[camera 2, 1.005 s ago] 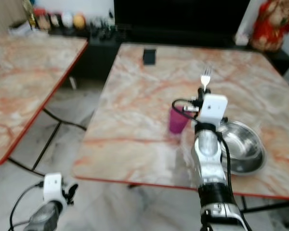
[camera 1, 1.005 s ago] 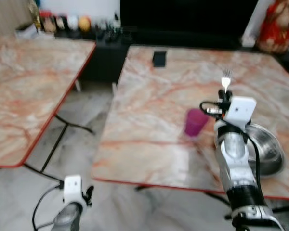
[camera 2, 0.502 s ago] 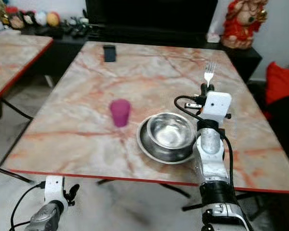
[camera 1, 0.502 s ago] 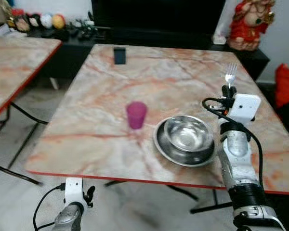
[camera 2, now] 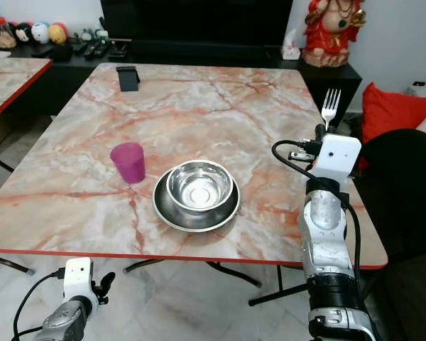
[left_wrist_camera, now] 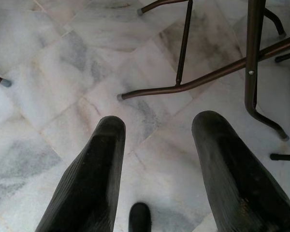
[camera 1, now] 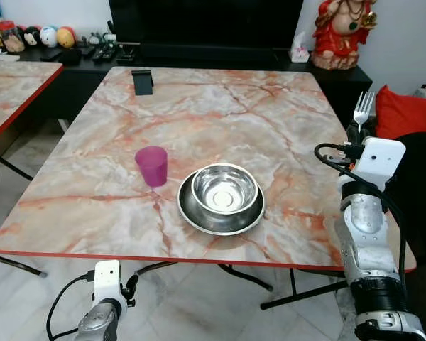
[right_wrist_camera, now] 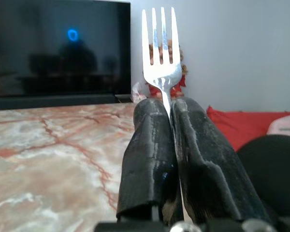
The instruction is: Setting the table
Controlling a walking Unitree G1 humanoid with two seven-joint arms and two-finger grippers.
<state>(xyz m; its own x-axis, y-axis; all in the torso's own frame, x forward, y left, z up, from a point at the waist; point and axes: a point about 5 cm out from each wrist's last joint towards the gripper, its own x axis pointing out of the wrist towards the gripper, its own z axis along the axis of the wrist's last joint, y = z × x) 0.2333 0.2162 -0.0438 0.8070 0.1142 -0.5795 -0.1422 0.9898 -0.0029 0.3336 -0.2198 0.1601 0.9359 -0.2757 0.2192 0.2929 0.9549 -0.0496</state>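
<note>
A silver fork (camera 1: 361, 109) stands upright, tines up, clamped between the fingers of my right gripper (right_wrist_camera: 167, 106), which is raised beside the table's right edge. On the marble table (camera 1: 220, 114) a steel bowl (camera 1: 224, 190) sits inside a steel plate (camera 1: 192, 214) near the front edge. A purple cup (camera 1: 152, 165) stands upright just left of them. My left gripper (left_wrist_camera: 157, 130) hangs low below the table's front edge, open over the marble floor, holding nothing.
A small black object (camera 1: 142, 81) stands at the table's far left corner. A second marble table (camera 1: 14, 89) lies to the left. A black chair (camera 1: 419, 192) with a red cushion (camera 1: 405, 114) is at the right. A TV cabinet with a red figurine (camera 1: 339, 32) lines the back wall.
The camera has swung right, so the table now sits centred. My right gripper still holds the fork upright; the left arm stays hanging.
</note>
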